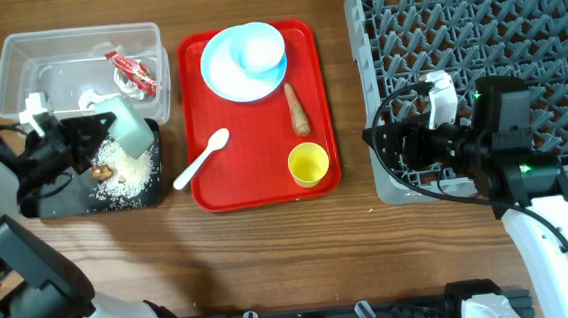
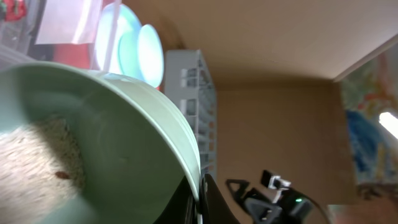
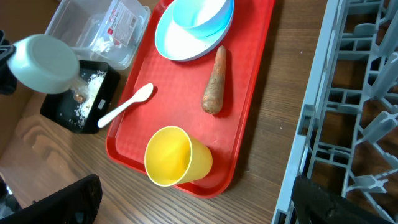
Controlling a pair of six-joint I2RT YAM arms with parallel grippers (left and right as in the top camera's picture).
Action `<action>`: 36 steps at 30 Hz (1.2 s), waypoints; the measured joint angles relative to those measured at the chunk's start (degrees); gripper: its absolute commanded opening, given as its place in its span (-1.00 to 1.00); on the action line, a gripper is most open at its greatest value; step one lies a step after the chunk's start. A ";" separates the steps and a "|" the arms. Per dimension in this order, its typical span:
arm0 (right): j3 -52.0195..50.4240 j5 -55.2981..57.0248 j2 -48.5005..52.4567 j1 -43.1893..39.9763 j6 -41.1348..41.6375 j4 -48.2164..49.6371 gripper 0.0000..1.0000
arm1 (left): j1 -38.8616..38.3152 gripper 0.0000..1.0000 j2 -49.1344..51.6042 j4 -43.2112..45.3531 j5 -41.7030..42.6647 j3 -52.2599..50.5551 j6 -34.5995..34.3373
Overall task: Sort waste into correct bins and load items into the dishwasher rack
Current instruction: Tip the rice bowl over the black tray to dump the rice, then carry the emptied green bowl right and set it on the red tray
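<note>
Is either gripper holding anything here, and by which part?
The left gripper clamps the pale bowl by its rim, tilted over the black tray. The right gripper is open and empty.

The flat tray was red, the plate pale blue, the cup yellow, the carrot orange-brown, the rack grey, the bowl pale green. The wrapper was red with white print; whitish crumbs lay on the black tray. The bench showed brown wood grain.
</note>
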 measured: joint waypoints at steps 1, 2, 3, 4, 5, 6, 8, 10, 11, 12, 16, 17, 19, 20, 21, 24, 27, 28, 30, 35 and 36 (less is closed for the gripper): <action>0.00 0.00 0.00 0.00 0.00 0.00 0.99 | 0.48 -0.92 0.00 -0.17 0.83 0.00 -0.09; 0.00 0.00 0.00 0.00 0.00 -0.02 1.00 | 1.42 -0.92 0.00 -0.33 2.27 0.00 -0.33; 0.00 0.00 0.00 0.00 0.00 -0.02 1.00 | 2.08 -0.92 0.00 -0.35 3.02 0.00 -0.46; 0.00 0.02 0.00 0.00 0.00 0.00 1.00 | 2.84 -0.92 0.00 -0.48 3.65 0.00 -0.52; 0.00 0.02 0.00 0.00 0.00 -0.02 1.00 | 3.61 -0.92 0.00 -0.63 4.31 0.00 -0.68; 0.00 0.00 0.00 0.00 0.00 -0.02 0.99 | 4.26 -0.92 0.00 -1.01 4.72 0.00 -0.79; 0.00 0.00 0.00 0.00 0.00 -0.02 0.99 | 5.18 -0.92 0.00 -1.79 5.18 0.00 -0.96; 0.00 0.00 0.00 0.00 0.00 -0.02 1.00 | 5.81 -0.92 0.00 -2.12 5.66 0.00 -1.11; 0.00 0.00 0.00 0.00 0.00 -0.02 1.00 | 5.95 -0.92 0.00 -2.19 5.81 0.00 -1.11; 0.00 0.02 0.00 0.00 0.00 -0.02 0.99 | 5.99 -0.92 0.00 -2.19 5.86 0.00 -1.11; 0.00 0.00 0.00 0.00 0.00 0.00 1.00 | 5.97 -0.92 0.00 -2.21 6.03 0.00 -1.27; 0.00 0.00 0.00 0.00 0.00 -0.02 0.99 | 5.97 -0.92 0.00 -2.25 6.03 0.00 -1.29; 0.00 0.02 0.00 0.00 0.00 0.00 0.99 | 5.97 -0.92 0.00 -2.75 6.12 0.00 -1.31; 0.00 0.02 0.00 0.00 0.00 -0.02 0.99 | 5.97 -0.92 0.00 -3.04 6.16 0.00 -1.31; 0.00 0.00 0.00 0.00 0.00 0.00 0.99 | 5.97 -0.92 0.00 -3.21 6.19 0.00 -1.31; 0.00 0.00 0.00 0.00 0.00 0.00 0.99 | 5.97 -0.92 0.00 -3.50 6.21 0.00 -1.31; 0.00 0.00 0.00 0.00 0.00 -0.02 0.99 | 5.97 -0.92 0.00 -3.52 6.19 0.00 -1.31; 0.00 0.00 0.00 0.00 0.00 -0.02 1.00 | 5.97 -0.92 0.00 -3.52 6.21 0.00 -1.31; 0.00 0.00 0.00 0.00 0.00 -0.02 0.99 | 5.70 -0.92 -0.09 -3.52 6.19 0.00 -1.29; 0.00 0.02 0.00 0.00 0.00 0.00 0.99 | 1.95 -0.92 -3.74 -2.21 5.29 -0.07 -1.31; 0.00 0.00 0.00 0.00 0.00 0.00 0.98 | 0.31 -0.92 -5.44 -2.16 4.09 -0.07 -1.36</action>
